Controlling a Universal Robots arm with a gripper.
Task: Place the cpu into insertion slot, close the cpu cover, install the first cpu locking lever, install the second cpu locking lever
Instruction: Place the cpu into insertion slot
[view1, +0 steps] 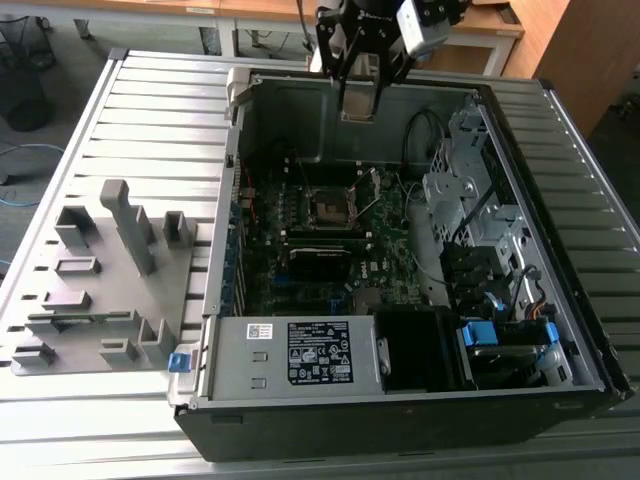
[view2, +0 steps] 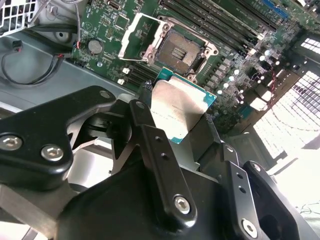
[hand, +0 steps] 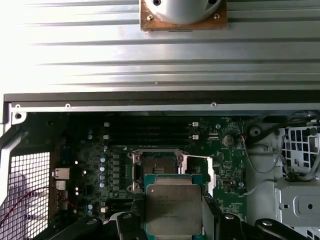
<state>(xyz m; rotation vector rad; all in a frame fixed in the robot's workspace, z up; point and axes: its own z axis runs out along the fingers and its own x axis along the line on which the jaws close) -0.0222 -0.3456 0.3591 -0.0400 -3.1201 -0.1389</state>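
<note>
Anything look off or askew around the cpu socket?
Nothing stands out. The cpu is held squarely in the gripper, above the board. The socket is empty, its cover swung open, no damage visible.

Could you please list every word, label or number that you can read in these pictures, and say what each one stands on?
No text is legible.
Large label on the power supply: print too small to read.
Small sticker beside it: too small to read.
Markings on top of the cpu, held in the pincer: too faint to read.
Printing on the motherboard: too small to read.
</note>
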